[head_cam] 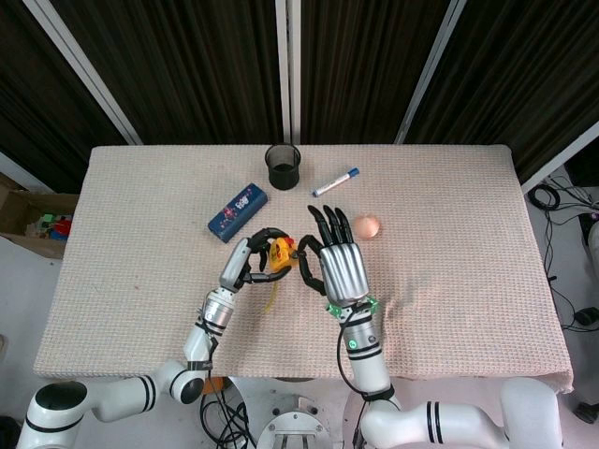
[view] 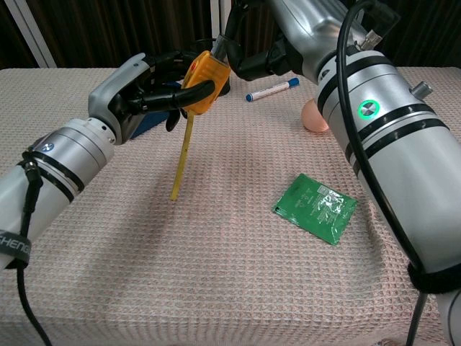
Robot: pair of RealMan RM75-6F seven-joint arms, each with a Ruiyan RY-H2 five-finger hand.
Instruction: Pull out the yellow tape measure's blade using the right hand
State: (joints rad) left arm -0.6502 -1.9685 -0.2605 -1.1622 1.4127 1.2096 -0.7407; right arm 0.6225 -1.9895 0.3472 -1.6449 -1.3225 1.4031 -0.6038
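Observation:
The yellow tape measure (head_cam: 281, 251) (view: 204, 73) is held above the table, gripped by my left hand (head_cam: 247, 263) (view: 135, 89). Its yellow strap (view: 181, 155) (head_cam: 272, 293) hangs out of the case, slanting down to the cloth, and nothing holds its free end. My right hand (head_cam: 338, 258) (view: 253, 59) is just right of the case with its fingers straight and spread. Its thumb reaches in at the case's top right edge; whether it touches is hard to tell. That hand holds the end of the grey blade.
A pink egg (head_cam: 367, 225) (view: 314, 116) lies close behind my right hand. Further back are a blue marker (head_cam: 335, 181) (view: 272, 89), a black mesh cup (head_cam: 283, 166) and a blue box (head_cam: 238, 212). A green packet (view: 315, 206) lies at the front right.

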